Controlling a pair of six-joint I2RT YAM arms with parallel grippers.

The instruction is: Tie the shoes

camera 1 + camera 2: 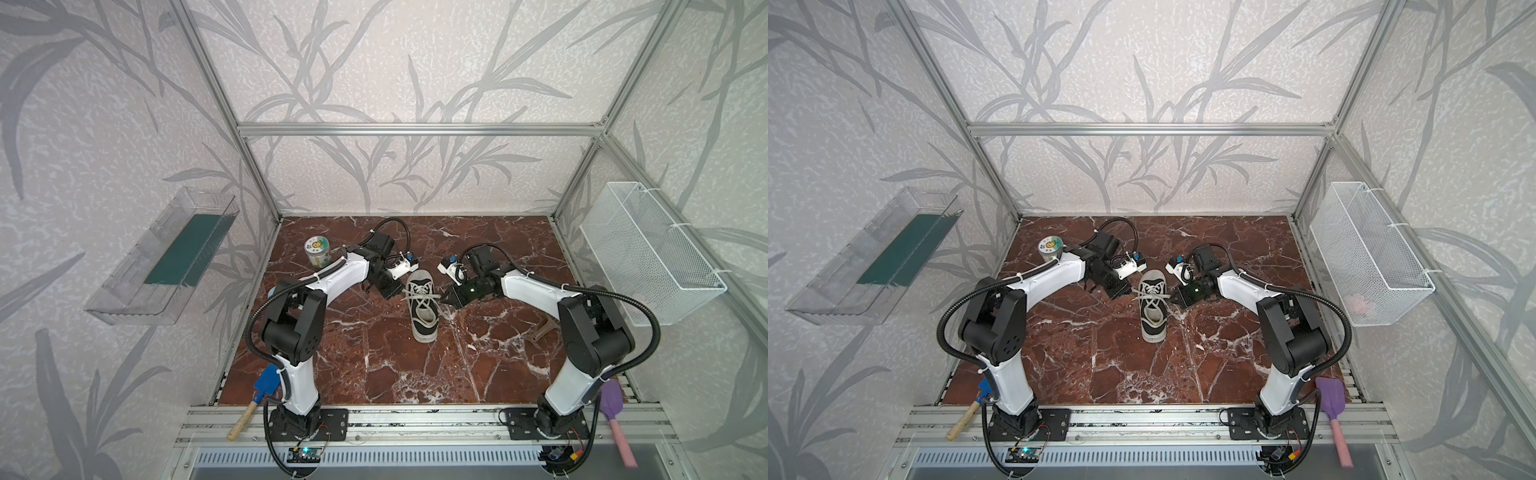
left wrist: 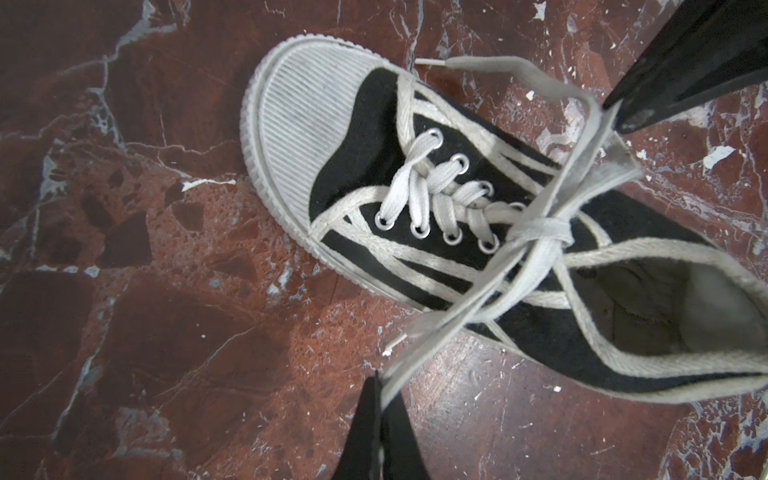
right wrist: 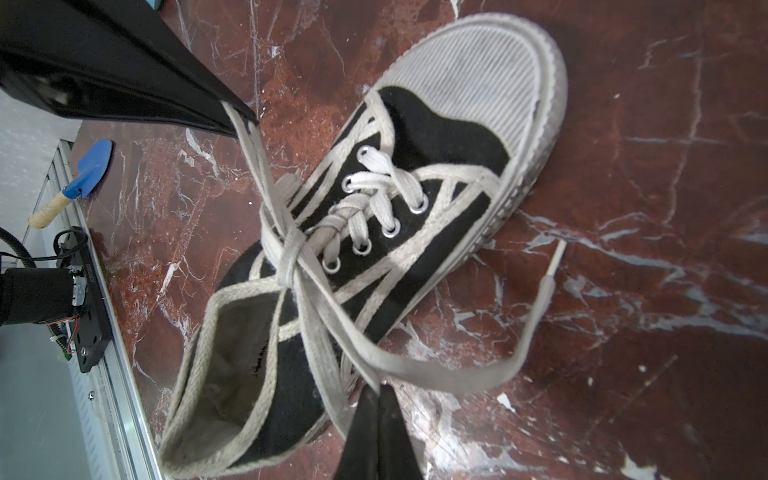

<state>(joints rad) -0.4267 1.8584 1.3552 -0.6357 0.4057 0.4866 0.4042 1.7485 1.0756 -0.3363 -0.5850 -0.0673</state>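
Two strands of the white laces (image 2: 419, 195) run out from a wrapped knot (image 2: 544, 230) over the tongue (one to each side). The left gripper (image 2: 379, 386) has its jaws clamped on one strand, the right gripper (image 3: 380, 392) on the other. The sneaker (image 1: 423, 305) lies mid-table on the marble tabletop (image 1: 374, 365), its toe toward the back wall.

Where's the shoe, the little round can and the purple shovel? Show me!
shoe (image 1: 417, 277): in a top view, on its white toe cap.
round can (image 1: 316, 244): in a top view, on its lid.
purple shovel (image 1: 611, 398): in a top view, on its blade.
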